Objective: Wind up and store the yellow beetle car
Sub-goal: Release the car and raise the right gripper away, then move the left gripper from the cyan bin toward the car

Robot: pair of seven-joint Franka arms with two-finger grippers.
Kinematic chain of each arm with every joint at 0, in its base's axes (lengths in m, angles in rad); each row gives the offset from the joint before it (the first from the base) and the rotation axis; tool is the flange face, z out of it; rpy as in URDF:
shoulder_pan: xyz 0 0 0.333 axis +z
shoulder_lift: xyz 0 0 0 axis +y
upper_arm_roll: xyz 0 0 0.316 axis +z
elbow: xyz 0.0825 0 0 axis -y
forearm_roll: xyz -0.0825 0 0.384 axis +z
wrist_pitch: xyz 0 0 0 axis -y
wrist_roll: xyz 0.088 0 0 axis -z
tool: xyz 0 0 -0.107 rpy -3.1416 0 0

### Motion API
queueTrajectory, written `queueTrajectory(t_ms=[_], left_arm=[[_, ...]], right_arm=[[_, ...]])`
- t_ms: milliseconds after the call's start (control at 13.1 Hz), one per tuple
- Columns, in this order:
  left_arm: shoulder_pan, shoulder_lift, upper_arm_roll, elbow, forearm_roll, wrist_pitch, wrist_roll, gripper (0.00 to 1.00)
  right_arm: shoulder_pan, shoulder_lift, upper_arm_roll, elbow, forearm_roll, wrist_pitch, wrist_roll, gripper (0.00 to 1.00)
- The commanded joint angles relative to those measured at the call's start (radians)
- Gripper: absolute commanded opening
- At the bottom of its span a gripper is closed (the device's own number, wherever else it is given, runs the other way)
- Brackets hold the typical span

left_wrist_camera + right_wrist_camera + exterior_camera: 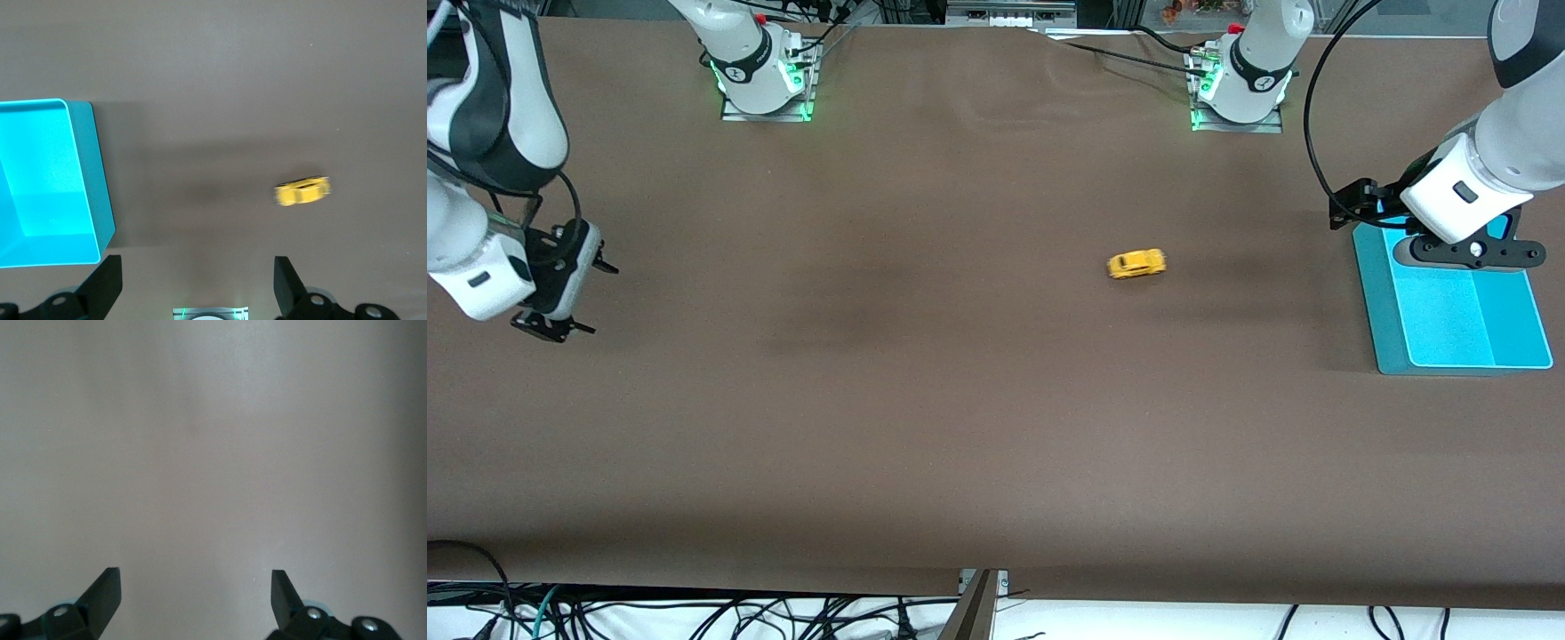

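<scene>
1. The yellow beetle car point(1136, 264) point(303, 191) sits on its wheels on the brown table point(960, 400), between the two arms and well apart from the blue tray point(1449, 311) point(47, 187).
2. The left gripper point(195, 283) hangs over the table at the tray's edge, fingers spread, holding nothing.
3. The right gripper point(196, 600) point(556, 298) moves over bare table at the right arm's end, fingers spread, holding nothing.
</scene>
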Motion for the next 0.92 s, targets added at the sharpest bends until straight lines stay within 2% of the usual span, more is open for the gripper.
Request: queueTrajectory(t_ms=[0,153,458,686,839], left_arm=[[0.000,0.018,0.000,0.029,-0.018,-0.030,-0.003,1.00],[0.010,0.028,0.001,0.014,-0.018,-0.044,0.061,1.00],[0.037,0.059,0.007,-0.018,-0.001,-0.038,0.318,1.00],[0.067,0.032,0.007,-0.133,0.001,-0.007,0.464,1.00],[0.087,-0.001,0.007,-0.263,0.001,0.074,0.597,0.99]], right_arm=[[-0.002,-0.066,-0.008,-0.016,0.015,-0.051,0.057,0.99],[-0.002,-0.108,-0.010,-0.016,0.015,-0.071,0.106,0.99],[0.015,-0.175,-0.010,-0.016,0.015,-0.122,0.379,0.99],[0.038,-0.198,-0.011,0.001,0.017,-0.137,0.621,0.99],[0.058,-0.203,-0.011,0.042,0.021,-0.186,0.827,0.99]])
